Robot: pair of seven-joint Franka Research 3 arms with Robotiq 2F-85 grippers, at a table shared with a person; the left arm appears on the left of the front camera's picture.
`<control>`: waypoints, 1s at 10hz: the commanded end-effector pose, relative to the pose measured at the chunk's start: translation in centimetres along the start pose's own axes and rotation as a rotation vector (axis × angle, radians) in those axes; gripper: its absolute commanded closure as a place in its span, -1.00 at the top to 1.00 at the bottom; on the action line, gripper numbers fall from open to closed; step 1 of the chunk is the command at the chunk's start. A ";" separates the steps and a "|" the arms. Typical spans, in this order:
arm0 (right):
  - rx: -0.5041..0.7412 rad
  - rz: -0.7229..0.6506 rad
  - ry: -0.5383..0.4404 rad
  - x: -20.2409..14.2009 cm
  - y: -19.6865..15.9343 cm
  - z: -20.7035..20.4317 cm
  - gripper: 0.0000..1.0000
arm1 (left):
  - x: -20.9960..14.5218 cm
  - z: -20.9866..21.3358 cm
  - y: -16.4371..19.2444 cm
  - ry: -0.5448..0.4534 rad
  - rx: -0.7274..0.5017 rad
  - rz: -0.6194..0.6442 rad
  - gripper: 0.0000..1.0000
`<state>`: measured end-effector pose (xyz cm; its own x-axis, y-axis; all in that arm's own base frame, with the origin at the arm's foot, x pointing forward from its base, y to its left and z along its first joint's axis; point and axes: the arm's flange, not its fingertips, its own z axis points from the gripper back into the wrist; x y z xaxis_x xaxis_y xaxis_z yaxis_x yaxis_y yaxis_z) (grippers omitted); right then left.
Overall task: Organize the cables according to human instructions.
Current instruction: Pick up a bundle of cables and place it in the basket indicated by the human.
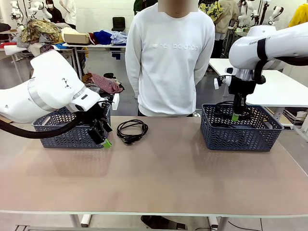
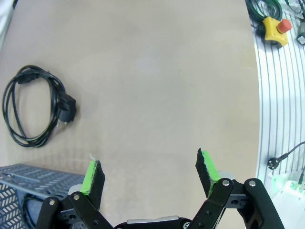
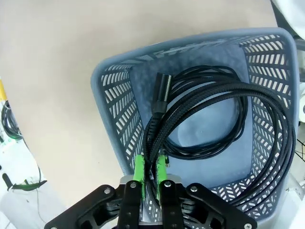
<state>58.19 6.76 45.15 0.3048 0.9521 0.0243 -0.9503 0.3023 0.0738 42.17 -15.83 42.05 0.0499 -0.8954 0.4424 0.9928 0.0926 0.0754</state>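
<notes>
1. The right gripper [image 3: 151, 172] is clenched on several strands of a coiled black braided cable [image 3: 214, 119]. It pinches the bundle just short of the cable's cylindrical plug [image 3: 162, 90]. The rest of the coil fans out beyond the fingertips inside a grey-blue perforated plastic basket [image 3: 110, 90].
2. The left gripper [image 2: 150, 174] hangs released, jaws wide and empty, above the bare tan tabletop [image 2: 157, 71]. A second grey-blue basket [image 2: 28, 176] sits just beside one finger.
3. Ahead of that gripper and off to one side, a thin black rubber power cord [image 2: 33, 112] lies flat in a loose loop, apart from both baskets.
4. The cord looks light and limp, and its loops would likely sag and spread once lifted. Pinching several strands where they bunch near the plug seems the surest hold.
5. Beyond both grippers, a person in a white sweatshirt [image 1: 169, 57] stands at the table's far edge.
</notes>
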 end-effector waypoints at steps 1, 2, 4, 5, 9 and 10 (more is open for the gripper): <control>-0.019 0.034 -0.002 -0.6 -0.4 -0.6 -0.76 | -0.1 0.1 0.0 0.001 0.000 0.001 1.00; -0.017 0.029 0.008 -0.6 -0.6 -0.9 -0.76 | -0.1 0.1 0.0 0.001 0.000 0.001 1.00; -0.021 0.009 0.012 -0.6 -1.3 -1.4 -0.37 | -0.1 0.1 0.0 0.001 0.000 0.001 1.00; -0.026 -0.004 0.012 -0.5 -1.4 -1.5 -0.30 | -0.1 0.1 0.0 0.001 0.000 0.001 1.00; -0.004 -0.031 -0.010 -0.4 -1.6 -0.4 0.50 | -0.1 0.1 0.0 0.001 0.000 0.001 1.00; 0.003 -0.038 -0.019 -0.4 -1.7 -0.2 0.83 | -0.1 0.1 0.0 0.001 0.000 0.001 1.00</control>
<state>59.38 6.04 44.33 0.3190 0.9474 0.0275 -0.9462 0.3167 0.0657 42.17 -15.83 42.05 0.0499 -0.8954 0.4424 0.9928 0.0926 0.0754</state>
